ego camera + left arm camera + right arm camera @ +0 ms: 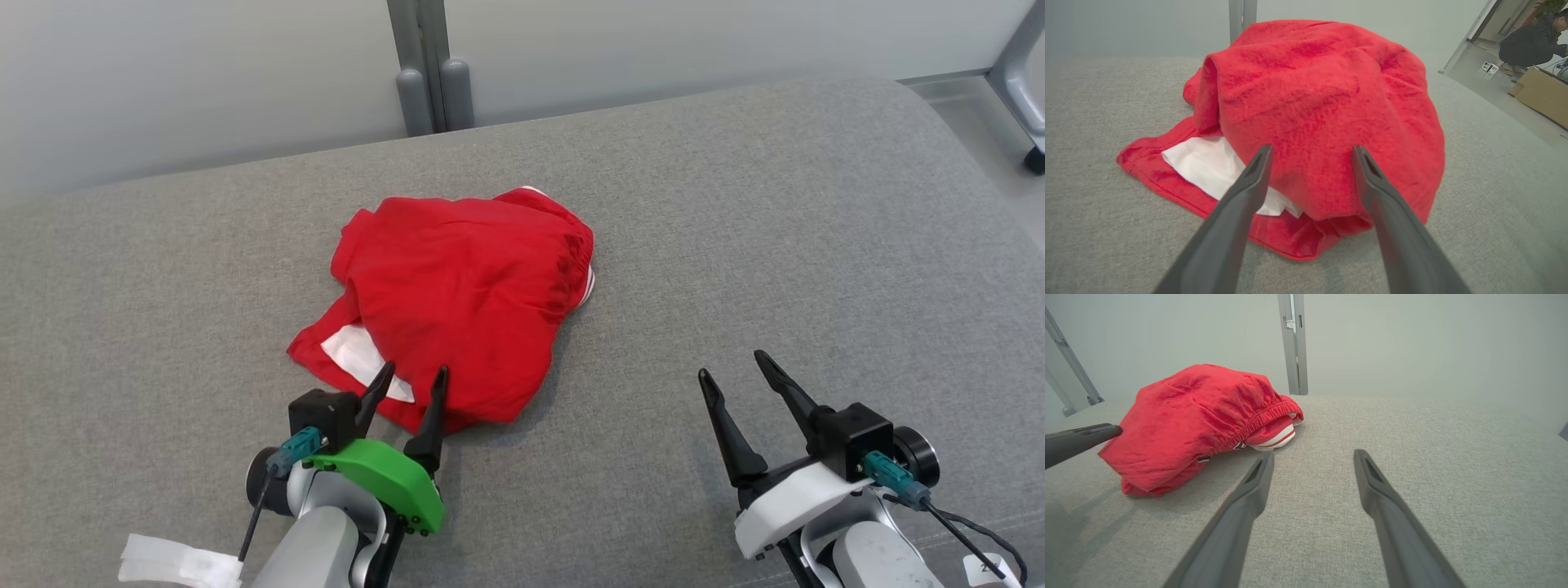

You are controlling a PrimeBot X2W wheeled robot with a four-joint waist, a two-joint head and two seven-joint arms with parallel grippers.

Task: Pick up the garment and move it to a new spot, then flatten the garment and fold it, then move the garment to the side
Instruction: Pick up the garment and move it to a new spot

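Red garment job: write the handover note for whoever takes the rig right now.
Left gripper: open, fingertips at the near edge of the red garment, nothing clamped.
Right gripper: open, over the bare grey cushion, apart from the garment.
Garment: crumpled heap mid-cushion, with a white patch showing at its near left edge.
Done: no step looks complete; the garment is neither flattened nor folded.
Left: grasp it, move it, flatten, fold, set it aside.

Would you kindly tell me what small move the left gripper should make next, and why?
Probably ease the left gripper forward and shut it on the near edge of the red garment: its open fingers frame that crumpled edge, nothing gripped yet.
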